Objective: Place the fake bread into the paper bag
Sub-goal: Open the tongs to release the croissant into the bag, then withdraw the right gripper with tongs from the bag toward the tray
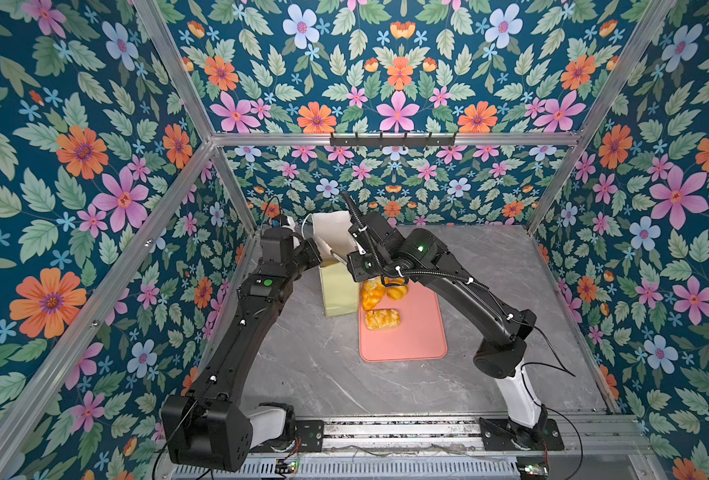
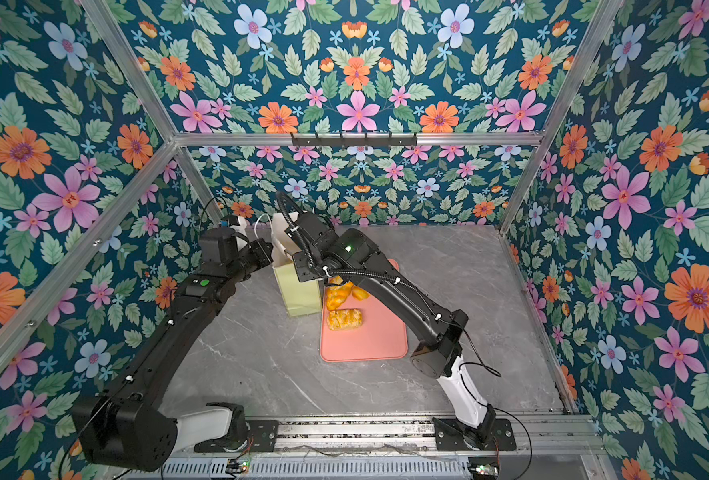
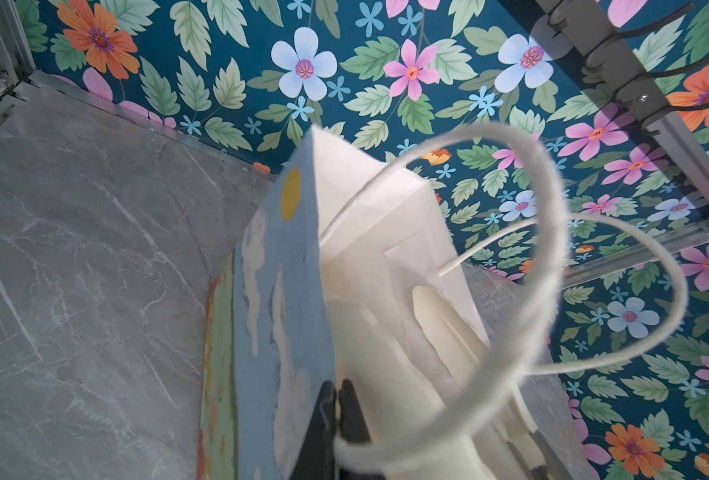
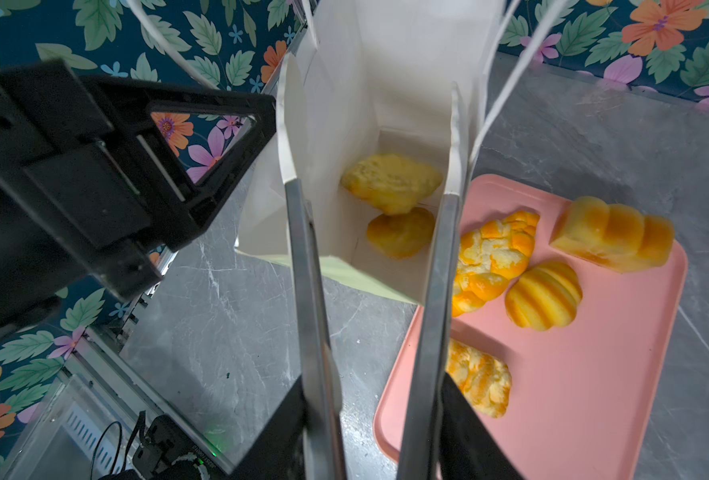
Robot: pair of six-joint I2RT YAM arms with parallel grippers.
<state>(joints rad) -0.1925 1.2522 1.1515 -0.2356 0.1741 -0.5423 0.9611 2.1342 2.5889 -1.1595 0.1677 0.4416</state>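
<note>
In both top views the paper bag (image 1: 338,291) is seen upright just beside the pink tray (image 1: 407,336). Left wrist view: its rim is clamped by the left gripper (image 3: 338,399). Right wrist view: the tongs in the right gripper (image 4: 369,189) are parted and empty over the mouth. Two pieces of fake bread (image 4: 390,183) are noted inside, four on the tray. The drop is judged done; a tray piece is to be grasped next.

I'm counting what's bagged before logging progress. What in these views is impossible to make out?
Both top views: the right arm overlaps the mouth of the paper bag, hiding its contents.
Right wrist view: an arm of the tongs hides part of the flaky pastry; the pink tray is cut off by the picture's edge.
Left wrist view: the cord handle is blurred, too near the lens.
</note>
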